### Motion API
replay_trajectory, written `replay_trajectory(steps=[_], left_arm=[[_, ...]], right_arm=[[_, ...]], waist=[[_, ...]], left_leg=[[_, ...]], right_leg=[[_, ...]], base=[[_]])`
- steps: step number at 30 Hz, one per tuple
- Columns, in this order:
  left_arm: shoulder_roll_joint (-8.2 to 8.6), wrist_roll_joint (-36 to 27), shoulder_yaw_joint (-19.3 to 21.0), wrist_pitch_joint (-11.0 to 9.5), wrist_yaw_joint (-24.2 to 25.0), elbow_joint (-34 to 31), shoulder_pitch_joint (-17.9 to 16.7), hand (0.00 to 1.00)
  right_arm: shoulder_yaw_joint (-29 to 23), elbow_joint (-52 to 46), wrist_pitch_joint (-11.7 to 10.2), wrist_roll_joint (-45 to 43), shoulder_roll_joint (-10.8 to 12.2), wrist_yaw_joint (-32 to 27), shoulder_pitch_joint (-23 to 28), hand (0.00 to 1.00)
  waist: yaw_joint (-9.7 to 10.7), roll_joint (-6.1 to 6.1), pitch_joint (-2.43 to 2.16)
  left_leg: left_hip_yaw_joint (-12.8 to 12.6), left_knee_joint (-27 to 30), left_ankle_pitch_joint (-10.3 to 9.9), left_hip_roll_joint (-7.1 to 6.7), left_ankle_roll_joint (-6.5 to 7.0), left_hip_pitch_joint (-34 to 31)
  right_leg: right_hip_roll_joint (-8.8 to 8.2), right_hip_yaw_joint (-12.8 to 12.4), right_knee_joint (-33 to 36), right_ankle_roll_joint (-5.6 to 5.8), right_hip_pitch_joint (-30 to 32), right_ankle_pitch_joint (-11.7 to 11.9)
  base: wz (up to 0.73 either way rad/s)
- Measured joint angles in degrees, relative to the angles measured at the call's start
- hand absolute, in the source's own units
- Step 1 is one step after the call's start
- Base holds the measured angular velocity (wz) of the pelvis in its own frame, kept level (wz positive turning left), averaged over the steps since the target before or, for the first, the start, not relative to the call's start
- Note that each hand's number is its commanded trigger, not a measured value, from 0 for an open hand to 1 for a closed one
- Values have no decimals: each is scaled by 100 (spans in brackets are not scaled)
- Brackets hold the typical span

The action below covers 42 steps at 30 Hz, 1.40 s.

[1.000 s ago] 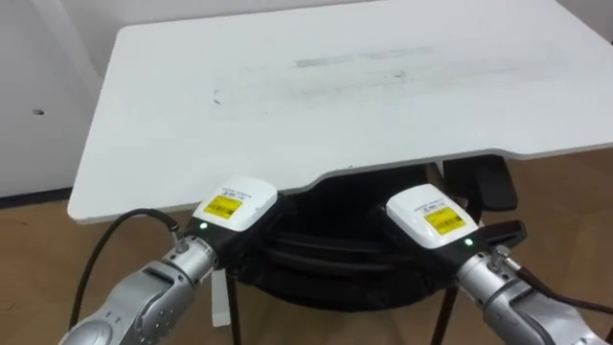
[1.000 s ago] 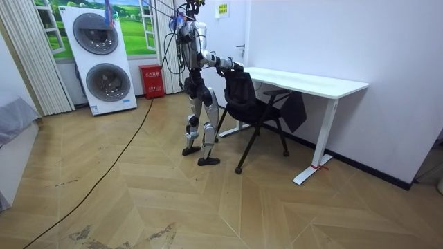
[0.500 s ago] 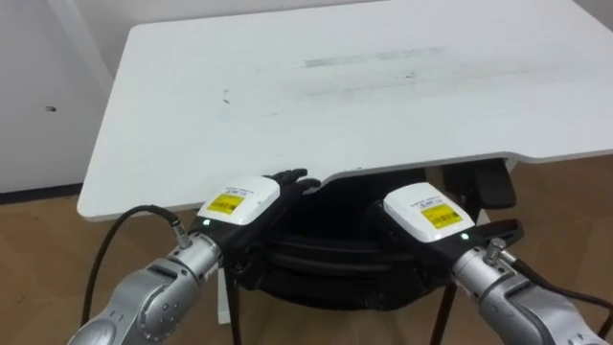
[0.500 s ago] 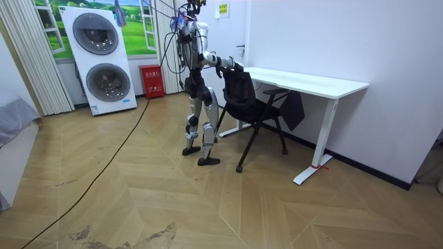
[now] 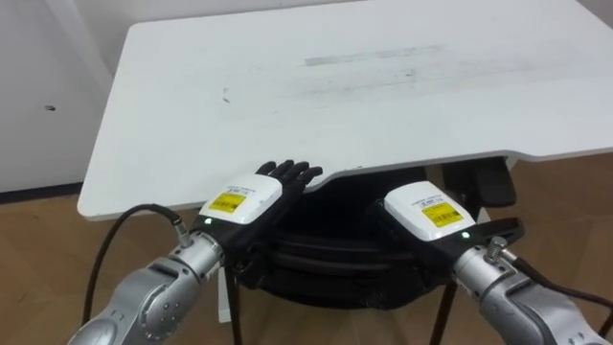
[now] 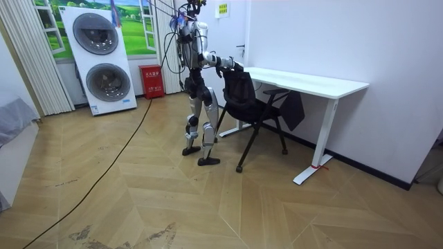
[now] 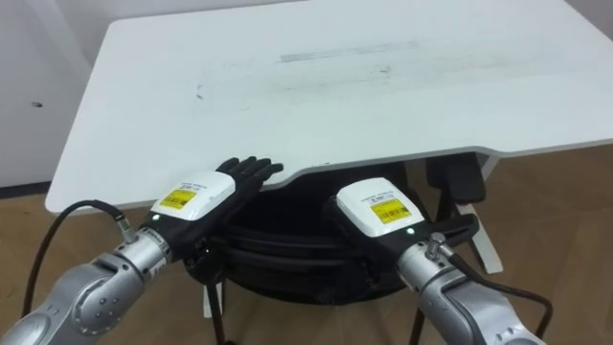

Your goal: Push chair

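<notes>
The fingers (image 5: 292, 173) of the left hand (image 5: 239, 203) lay straight and close together, reaching over the top of the chair (image 5: 326, 257) toward the desk (image 5: 335, 86). The right hand (image 5: 427, 215) rested alongside, its grip hidden. The chair stood directly ahead, its backrest running left to right, seemingly equally near both hands.

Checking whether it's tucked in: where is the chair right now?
In the eye views the chair sits partly under the near edge of the desk, with the left robot hand and right robot hand at its backrest.
</notes>
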State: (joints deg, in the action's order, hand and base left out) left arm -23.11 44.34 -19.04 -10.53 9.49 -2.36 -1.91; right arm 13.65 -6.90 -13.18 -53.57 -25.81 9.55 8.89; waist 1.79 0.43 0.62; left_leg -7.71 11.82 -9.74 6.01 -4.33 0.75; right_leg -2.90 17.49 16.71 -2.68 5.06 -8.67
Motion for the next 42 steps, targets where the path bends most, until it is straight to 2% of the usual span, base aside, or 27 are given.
replay_trajectory(steps=[5, 11, 13, 14, 16, 18, 19, 20, 21, 22, 23, 24, 25, 26, 27, 28, 29, 31, 33, 34, 35, 38, 40, 41, 42], left_arm=[[-18, 2, 166, -158, 7, -291, -3, 0], [-128, 32, 516, -647, 14, -450, -8, 0], [-188, 89, 733, -977, 15, -451, -9, 0], [-211, 89, 779, -1070, 15, -456, -9, 0], [-328, 89, 1006, -1443, 14, -464, -13, 0], [-382, 89, 1224, -1686, 13, -466, -53, 0], [-411, 96, 1515, -1795, -1, -523, -140, 0], [-428, 110, 1712, -1839, -28, -563, -160, 0], [-451, 134, 2171, -1866, -221, -633, -169, 0], [-419, 138, 2701, -1796, -677, -733, -152, 0], [-397, 146, 2984, -1749, -927, -785, -128, 0], [-389, 132, 3527, -1699, -1427, -831, -37, 0], [-421, 128, 4063, -1672, -1854, -861, -11, 0], [-430, 127, 4316, -1654, -2031, -871, -15, 0], [-439, 108, 4740, -1572, -2362, -891, -61, 0], [-438, 53, 5036, -1470, -2661, -920, -165, 0], [-438, 22, 5096, -1415, -2785, -919, -198, 0], [-429, 21, 5146, -1246, -3089, -943, -281, 0], [-423, 8, 5147, -1184, -3316, -947, -398, 0], [-415, 6, 5150, -1099, -3452, -946, -513, 0], [-414, 1, 5153, -1035, -3518, -945, -564, 0], [-296, -283, 5152, -793, -3860, -943, -700, 0], [-249, -621, 5151, -606, -4172, -944, -702, 0], [-241, -685, 5155, -553, -4246, -944, -701, 0], [-227, -826, 5157, -465, -4374, -945, -701, 0]], right_arm=[[-162, 19, -141, -2, -13, 12, 36, 0], [-396, 19, -352, -6, -75, 27, 49, 0], [-623, 18, -572, -73, -105, 27, 105, 0], [-673, 14, -634, -74, -123, 26, 130, 0], [-876, -42, -946, -118, -342, 24, 145, 0], [-1162, -190, -1188, -112, -513, 0, 239, 0], [-1498, -377, -1368, -83, -592, -54, 414, 0], [-1583, -414, -1437, -85, -665, -100, 501, 0], [-1808, -419, -1526, -94, -692, -156, 600, 0], [-1963, -420, -1640, -153, -730, -156, 659, 0], [-2061, -430, -1710, -214, -732, -166, 687, 0], [-2307, -435, -1869, -264, -747, -190, 786, 0], [-2611, -452, -1999, -264, -774, -267, 910, 0], [-2822, -505, -2063, -263, -785, -327, 983, 0], [-3295, -650, -2163, -189, -819, -477, 1108, 0], [-3788, -756, -2165, 50, -841, -828, 1213, 0], [-4041, -767, -2071, 238, -824, -1108, 1206, 0], [-4954, -756, -1358, 930, -771, -2126, 830, 0], [-5419, -727, -1028, 1458, -643, -2829, 577, 0], [-5568, -725, -919, 1715, -551, -3224, 513, 0], [-5589, -722, -881, 1837, -513, -3403, 523, 0], [-5591, -548, -776, 2227, -374, -4017, 620, 0], [-5577, -352, -545, 2495, -175, -4381, 713, 0], [-5576, -298, -485, 2565, -124, -4463, 731, 0], [-5572, -216, -334, 2678, -58, -4596, 773, 0]], waist=[[-48, -21, 18], [-58, 33, 50], [-65, 49, 47], [-64, 50, 46], [-50, 53, 45], [-55, 52, 45], [-69, 48, 46], [-70, 41, 47], [-69, 29, 51], [-33, 28, 52], [0, 25, 54], [51, 24, 54], [124, 24, 54], [144, 26, 53], [231, 28, 51], [307, 16, 44], [322, 7, 35], [300, -80, -49], [267, -124, -85], [250, -167, -113], [245, -181, -121], [253, -153, -107], [241, -99, -76], [238, -82, -71], [236, -58, -65]], left_leg=[[0, 10, 0, 3, 0, -22], [3, 84, -21, -19, 32, -63], [23, 82, -15, -25, 40, -108], [29, 77, -4, -31, 55, -107], [25, -21, 50, -74, 93, -25], [23, -58, 64, -86, 107, 9], [23, -72, 69, -87, 116, 5], [23, -73, 71, -89, 120, -1], [24, -73, 81, -99, 136, -2], [25, -75, 85, -115, 144, 4], [27, -83, 92, -127, 154, 3], [26, -123, 101, -150, 170, 43], [26, -156, 101, -172, 181, 74], [20, -177, 97, -181, 187, 83], [5, -198, 80, -189, 214, 90], [3, -197, 67, -199, 229, 89], [0, -196, 60, -202, 236, 90], [-2, -198, 57, -212, 241, 92], [-1, -194, 51, -200, 231, 114], [-1, -192, 39, -183, 217, 183], [2, -197, 33, -174, 212, 218], [14, -204, -53, -171, 227, 314], [2, -212, -68, -194, 250, 342], [0, -218, -72, -199, 254, 347], [-4, -220, -81, -205, 260, 353]], right_leg=[[18, -5, -40, 27, 2, 12], [-15, 0, 4, 22, 18, 38], [-2, 14, -48, 4, 16, 107], [-3, 18, -67, 3, 7, 122], [-30, 9, -119, 25, -47, 161], [-20, 2, -227, 59, -114, 207], [4, -33, -324, 70, -139, 259], [4, -36, -348, 75, -141, 274], [0, -37, -397, 90, -160, 299], [-15, -38, -410, 104, -169, 309], [-26, -38, -407, 111, -180, 307], [-44, -45, -404, 139, -208, 297], [-51, -100, -396, 173, -224, 276], [-47, -145, -396, 197, -224, 264], [-45, -173, -398, 234, -222, 247], [-53, -176, -398, 257, -218, 235], [-55, -179, -401, 262, -218, 234], [-58, -182, -409, 271, -219, 233], [-36, -189, -433, 261, -247, 239], [-4, -188, -496, 260, -325, 243], [8, -185, -522, 262, -376, 243], [21, -196, -575, 298, -504, 221], [46, -346, -597, 274, -529, 251], [44, -354, -597, 274, -529, 251], [40, -363, -595, 277, -528, 249]], base=[[0], [0], [4], [5], [0], [0], [0], [3], [6], [7], [5], [4], [0], [-5], [-6], [-5], [0], [0], [0], [0], [0], [0], [0], [-4], [0]])
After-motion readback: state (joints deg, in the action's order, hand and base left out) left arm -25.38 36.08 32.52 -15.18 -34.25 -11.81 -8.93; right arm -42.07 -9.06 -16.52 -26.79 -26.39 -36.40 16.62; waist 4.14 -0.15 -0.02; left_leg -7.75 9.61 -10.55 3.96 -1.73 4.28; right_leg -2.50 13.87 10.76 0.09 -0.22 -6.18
